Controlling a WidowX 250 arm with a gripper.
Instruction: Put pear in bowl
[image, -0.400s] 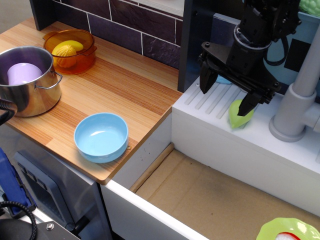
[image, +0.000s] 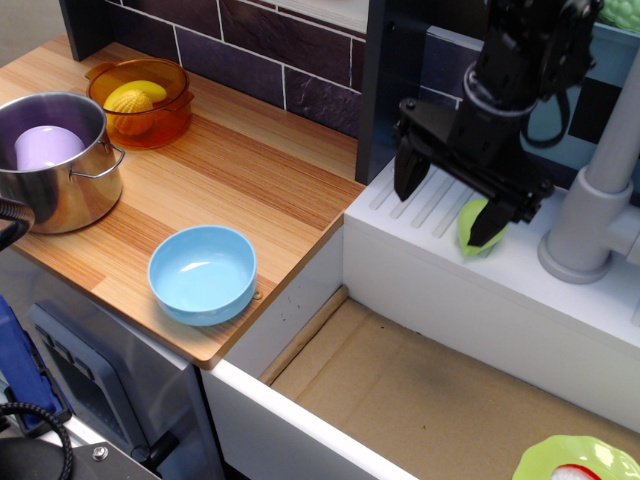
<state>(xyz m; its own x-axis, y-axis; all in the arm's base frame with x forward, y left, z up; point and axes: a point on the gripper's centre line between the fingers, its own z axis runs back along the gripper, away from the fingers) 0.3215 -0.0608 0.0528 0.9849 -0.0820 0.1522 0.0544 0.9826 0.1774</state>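
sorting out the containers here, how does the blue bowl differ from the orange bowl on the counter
The blue bowl is opaque and plain-rimmed; the orange bowl is see-through with handles. The blue bowl is empty, while the orange bowl holds yellow fruit. The blue bowl sits near the counter's front edge; the orange bowl sits back by the tiled wall. Both are round, upright and on the wooden counter.
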